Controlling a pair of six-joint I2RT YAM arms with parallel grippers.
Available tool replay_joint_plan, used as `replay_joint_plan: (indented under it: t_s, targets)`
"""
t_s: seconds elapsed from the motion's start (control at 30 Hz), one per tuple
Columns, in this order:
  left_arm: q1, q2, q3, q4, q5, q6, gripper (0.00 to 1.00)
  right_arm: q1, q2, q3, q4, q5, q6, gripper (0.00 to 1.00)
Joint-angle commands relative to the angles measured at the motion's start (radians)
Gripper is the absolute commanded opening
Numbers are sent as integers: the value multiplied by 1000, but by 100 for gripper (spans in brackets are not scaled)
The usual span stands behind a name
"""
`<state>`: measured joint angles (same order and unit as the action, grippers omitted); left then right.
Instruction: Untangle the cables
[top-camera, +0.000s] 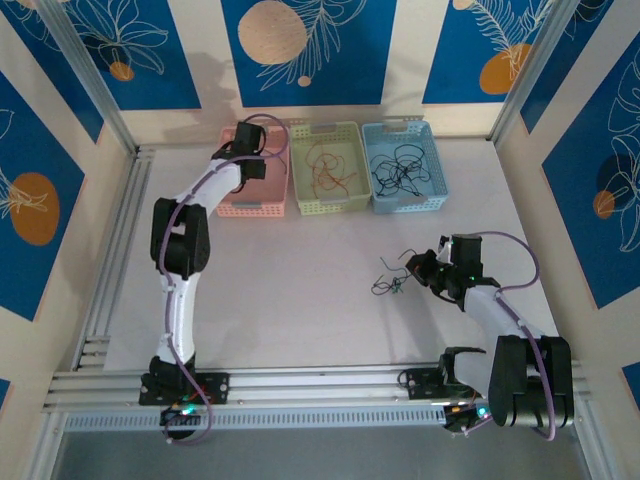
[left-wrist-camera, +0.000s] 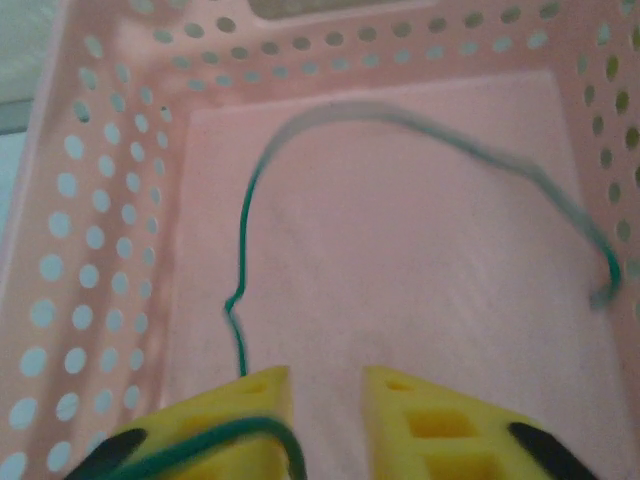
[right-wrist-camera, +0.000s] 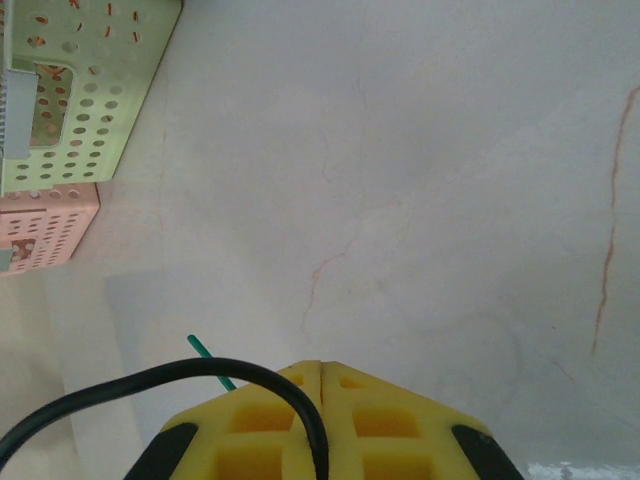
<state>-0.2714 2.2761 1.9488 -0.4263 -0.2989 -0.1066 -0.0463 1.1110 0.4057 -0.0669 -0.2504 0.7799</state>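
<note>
White table (top-camera: 300, 300) | left gripper (left-wrist-camera: 325, 385) apart in pink basket (left-wrist-camera: 60, 250) | right gripper (right-wrist-camera: 320, 368) clamps black cable (right-wrist-camera: 180, 370)

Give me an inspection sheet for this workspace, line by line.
Surface: white table.
Job's things: green cable in the pink basket; orange-red cables in the pale green basket; black cables in the blue basket; small tangle loose on the table.
Clutter: nothing seen.
Pincers: left pincer open over the pink basket, green cable draped across one finger; right pincer shut on a black cable.
Cables: lilac arm cables run along both arms.
Surroundings: blue leaf-print panels, aluminium rails.
</note>
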Motion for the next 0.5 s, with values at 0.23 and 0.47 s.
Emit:
replay_joint_plan:
  t_s: [0.23, 0.47]
  targets:
    - [-1, -475, -263, 1, 73, -62, 84, 11, -51, 10, 9, -20, -17, 0]
    - [0, -804, -513, 13, 141, -98, 86, 23, -92, 0, 33, -34, -14, 0]
